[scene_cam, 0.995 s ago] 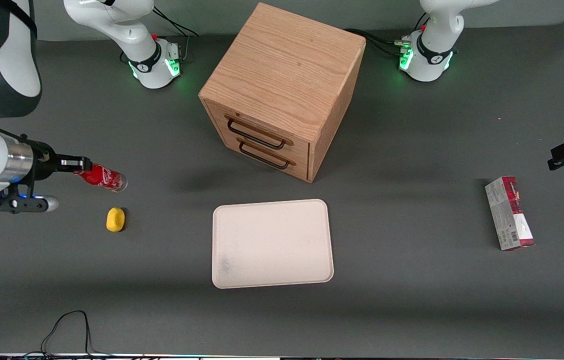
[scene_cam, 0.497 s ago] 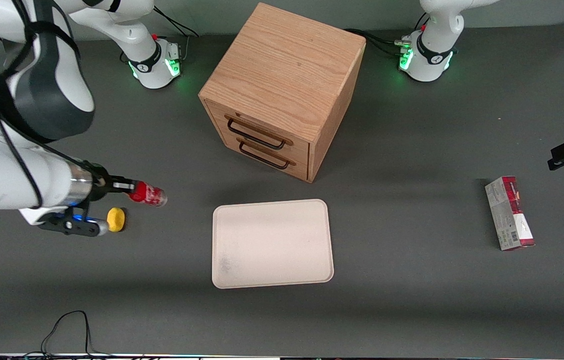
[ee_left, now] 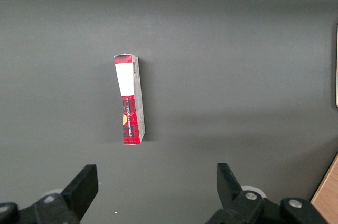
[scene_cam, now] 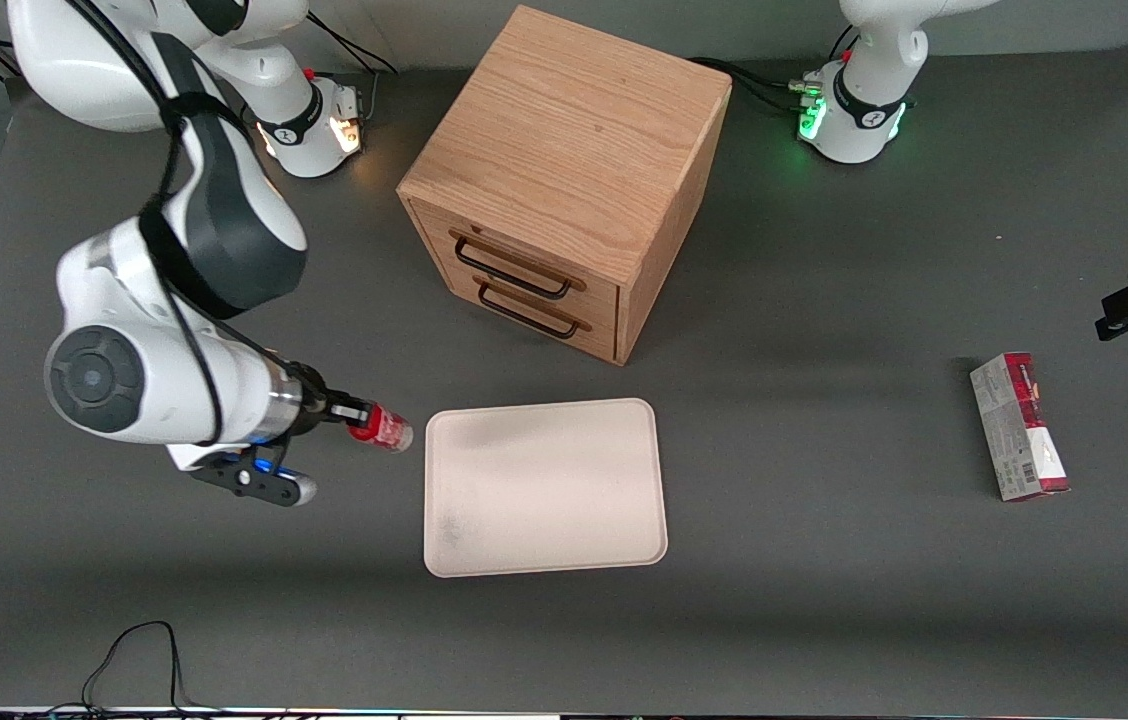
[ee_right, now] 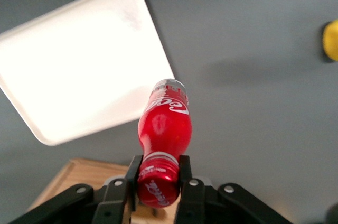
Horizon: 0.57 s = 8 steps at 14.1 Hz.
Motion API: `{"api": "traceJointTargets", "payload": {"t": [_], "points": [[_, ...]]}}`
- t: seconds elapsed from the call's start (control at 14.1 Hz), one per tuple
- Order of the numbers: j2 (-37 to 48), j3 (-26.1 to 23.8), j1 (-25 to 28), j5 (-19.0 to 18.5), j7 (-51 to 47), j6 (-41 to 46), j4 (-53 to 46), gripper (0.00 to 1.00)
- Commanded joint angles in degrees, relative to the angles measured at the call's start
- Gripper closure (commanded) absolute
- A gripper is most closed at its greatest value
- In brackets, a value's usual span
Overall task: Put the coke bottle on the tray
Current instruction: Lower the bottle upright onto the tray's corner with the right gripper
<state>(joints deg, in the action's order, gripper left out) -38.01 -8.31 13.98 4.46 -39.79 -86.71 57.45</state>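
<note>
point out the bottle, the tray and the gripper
bottle (ee_right: pixel 165 123), right wrist view, on its red body
tray (scene_cam: pixel 544 490), front view, on its bare floor
gripper (ee_right: pixel 157 174), right wrist view, midway between the fingertips at the cap

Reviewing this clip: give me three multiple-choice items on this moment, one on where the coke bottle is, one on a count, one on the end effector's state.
1. Where is the coke bottle?
A. lying on the tray
B. held above the table just beside the tray
C. standing on the wooden cabinet

2. How many drawer handles show on the wooden cabinet?
A. one
B. two
C. four

3. What state is the end effector in?
A. shut on the bottle's cap end
B. open and empty
C. shut on the carton

Answers:
1 B, the front view shows the bottle short of the tray's rim.
2 B, two dark handles sit one above the other.
3 A, the right wrist view shows both fingers pressed against the cap end.
</note>
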Motion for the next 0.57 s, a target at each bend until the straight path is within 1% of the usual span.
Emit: {"api": "traceJointTargets", "payload": {"t": [0.0,0.36,0.5], "points": [[-3.91,0.23,0.34,0.46,-3.97,-4.67,-3.31,1.0],[-8.48,0.84,0.34,0.37,-8.72,-15.4,-3.31,1.0],[-10.24,0.84,0.34,-0.07,-10.3,-17.26,-4.1,1.0]]}}
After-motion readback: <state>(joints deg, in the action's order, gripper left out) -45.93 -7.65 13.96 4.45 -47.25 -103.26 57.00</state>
